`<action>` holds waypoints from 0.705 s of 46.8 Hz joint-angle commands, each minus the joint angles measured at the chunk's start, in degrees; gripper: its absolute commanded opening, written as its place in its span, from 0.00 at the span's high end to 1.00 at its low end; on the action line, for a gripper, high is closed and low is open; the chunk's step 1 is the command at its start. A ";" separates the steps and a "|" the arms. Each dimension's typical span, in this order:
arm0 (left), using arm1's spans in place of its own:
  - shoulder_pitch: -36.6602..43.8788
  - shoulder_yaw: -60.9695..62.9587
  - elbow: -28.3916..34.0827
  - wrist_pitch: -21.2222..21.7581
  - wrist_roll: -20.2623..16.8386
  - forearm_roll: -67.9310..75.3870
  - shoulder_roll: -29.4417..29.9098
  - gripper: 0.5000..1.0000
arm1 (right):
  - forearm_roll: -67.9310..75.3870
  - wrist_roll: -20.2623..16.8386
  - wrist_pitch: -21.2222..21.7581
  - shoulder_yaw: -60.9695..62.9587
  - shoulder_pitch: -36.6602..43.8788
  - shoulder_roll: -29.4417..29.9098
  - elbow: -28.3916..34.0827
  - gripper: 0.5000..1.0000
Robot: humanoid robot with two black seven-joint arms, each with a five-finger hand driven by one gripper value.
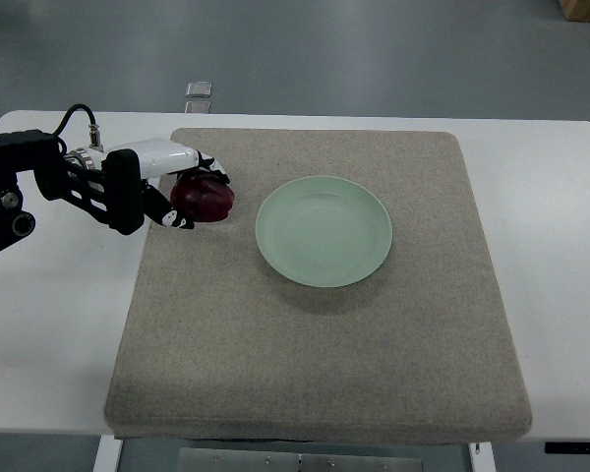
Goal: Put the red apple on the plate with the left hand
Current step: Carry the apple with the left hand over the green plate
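Note:
A dark red apple [205, 200] is held in my left hand just over the grey mat [315, 334] near its far left corner. My left hand [185, 192] comes in from the left edge and its white, black-tipped fingers [177, 221] curl around the apple's left side, one above and one below it. A pale green plate [324, 230] lies empty on the mat to the right of the apple, a small gap apart from it. The right hand does not show.
The mat covers most of a white table [59, 324]. A small clear object [199, 90] sits at the table's far edge. The grey floor lies beyond, with a brown box [585, 8] at the top right corner.

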 commanded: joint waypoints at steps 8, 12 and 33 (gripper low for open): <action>-5.66 0.48 -0.82 -0.35 -0.21 -2.89 -0.07 1.00 | 0.00 0.00 0.05 0.00 0.00 0.00 0.00 0.08; -6.11 0.83 -0.56 -0.44 -0.12 -3.07 -3.66 1.00 | 0.00 0.00 -0.04 0.00 0.00 0.00 0.00 0.07; -5.67 3.99 4.28 -0.53 0.23 -2.20 -14.48 1.00 | 0.00 0.00 0.05 0.00 0.00 0.00 0.00 0.07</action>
